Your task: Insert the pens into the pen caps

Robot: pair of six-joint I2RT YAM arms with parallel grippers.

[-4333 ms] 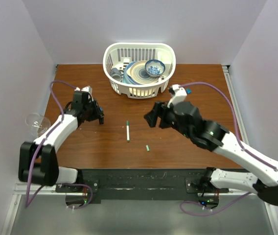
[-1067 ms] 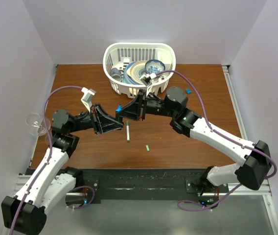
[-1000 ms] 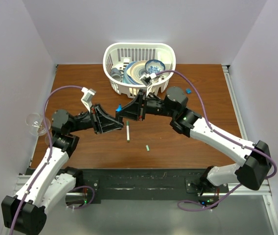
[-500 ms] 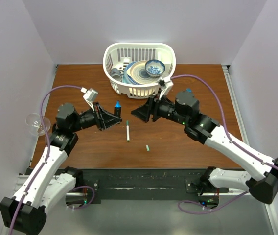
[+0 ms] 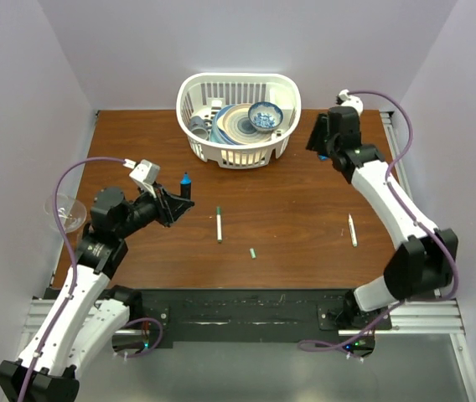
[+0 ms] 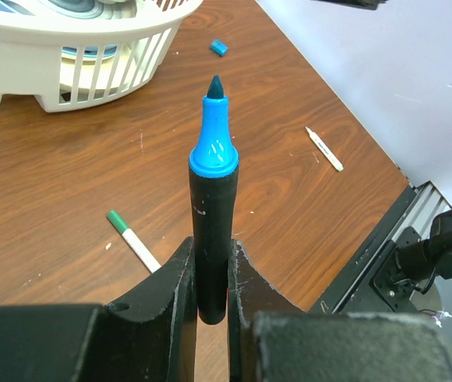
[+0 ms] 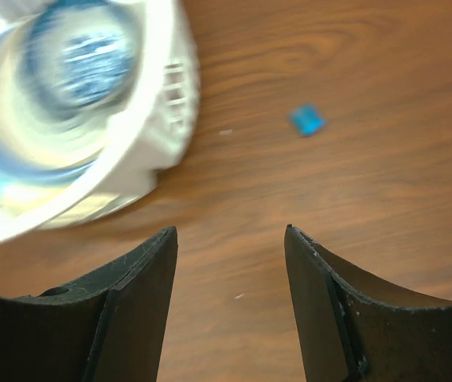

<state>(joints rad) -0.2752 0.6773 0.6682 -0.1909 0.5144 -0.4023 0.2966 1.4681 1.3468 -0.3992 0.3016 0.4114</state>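
From above, the left gripper (image 5: 178,201) is clenched on a black marker (image 5: 185,186) with its blue tip bared, while the right gripper (image 5: 315,144) hangs released and empty just beside the right end of the basket (image 5: 194,92); a white pen (image 5: 219,224) with a green tip, a green cap (image 5: 254,252) near it and a second white pen (image 5: 352,229) lie loose on the table (image 5: 288,209), so a low sweep of either arm could scatter them. The left wrist view shows the marker pinched only at its tail end, so I judge it could pivot or slide back when pushed into the blue cap (image 6: 219,48), which lies well apart beyond the basket. In the right wrist view the spread fingers frame bare wood and the cap sits ahead; being so small, it may skid away or be caught crooked. The surface is dark, finely scratched wood grain, closed in by plain pale walls (image 5: 20,84), with a glass (image 5: 64,209) at its left edge
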